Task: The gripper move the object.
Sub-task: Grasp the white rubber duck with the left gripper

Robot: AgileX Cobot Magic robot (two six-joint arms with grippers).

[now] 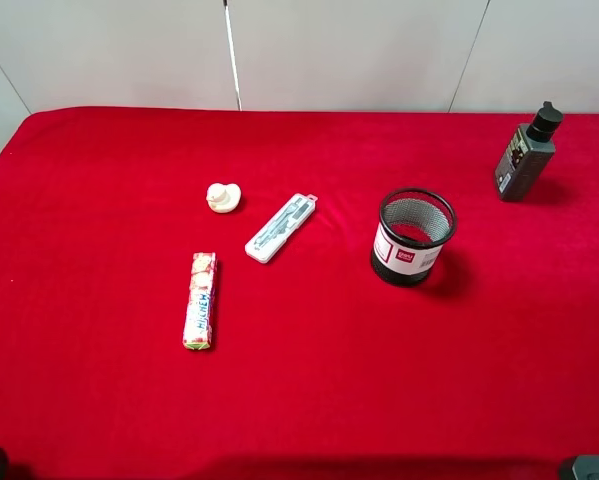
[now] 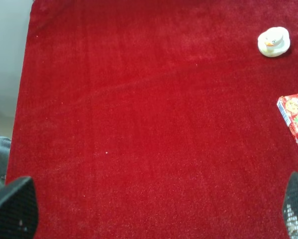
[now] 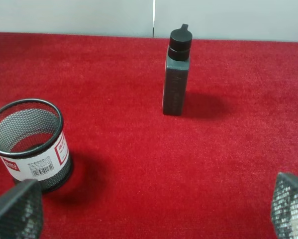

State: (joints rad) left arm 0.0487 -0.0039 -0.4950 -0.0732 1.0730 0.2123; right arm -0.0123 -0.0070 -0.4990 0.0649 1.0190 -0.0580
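The object (image 2: 273, 42) lies on the table (image 2: 139, 99), well ahead and right of the left gripper (image 2: 153, 211), whose jaws stand wide apart.

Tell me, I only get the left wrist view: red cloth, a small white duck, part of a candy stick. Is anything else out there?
Observer: Yes, a black mesh cup stands upright, off to the right in the high view.
Operator: Anything closer by?
Observer: A flat white case lies just right of the duck, not touching it.
Operator: And farther away?
Observer: A dark bottle with a black cap stands upright near the far right corner.
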